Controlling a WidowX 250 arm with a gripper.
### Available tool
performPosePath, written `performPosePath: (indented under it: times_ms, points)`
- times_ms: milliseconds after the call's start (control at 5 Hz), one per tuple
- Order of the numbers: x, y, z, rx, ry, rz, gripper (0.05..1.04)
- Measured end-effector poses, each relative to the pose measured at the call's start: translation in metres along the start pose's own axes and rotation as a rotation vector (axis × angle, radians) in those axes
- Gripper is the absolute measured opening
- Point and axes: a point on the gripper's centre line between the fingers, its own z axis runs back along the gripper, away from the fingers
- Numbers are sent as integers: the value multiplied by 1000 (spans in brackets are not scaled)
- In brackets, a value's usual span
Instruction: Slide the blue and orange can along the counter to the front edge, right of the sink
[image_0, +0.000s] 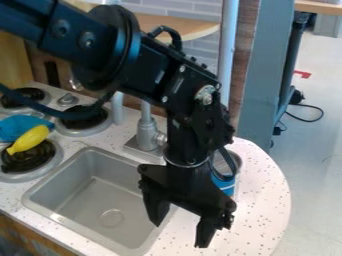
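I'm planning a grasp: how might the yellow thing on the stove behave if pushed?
The yellow thing might roll sideways, given its rounded, elongated body. Its smooth-looking surface could be slippery, and its unwrinkled shape suggests stiffness.

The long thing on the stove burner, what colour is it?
The long thing is yellow; the camera view shows it best.

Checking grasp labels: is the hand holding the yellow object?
No, the yellow object lies at a stove burner, well away from the open hand.
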Motion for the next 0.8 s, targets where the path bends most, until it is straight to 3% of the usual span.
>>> performPosePath:
  times_ms: [200,400,800]
  points:
    - [-3,1,-5,6,19,-1,1000]
    - [23,3,1,-17,-9,17,1000]
    - [86,-7,0,-15,-63,33,1000]
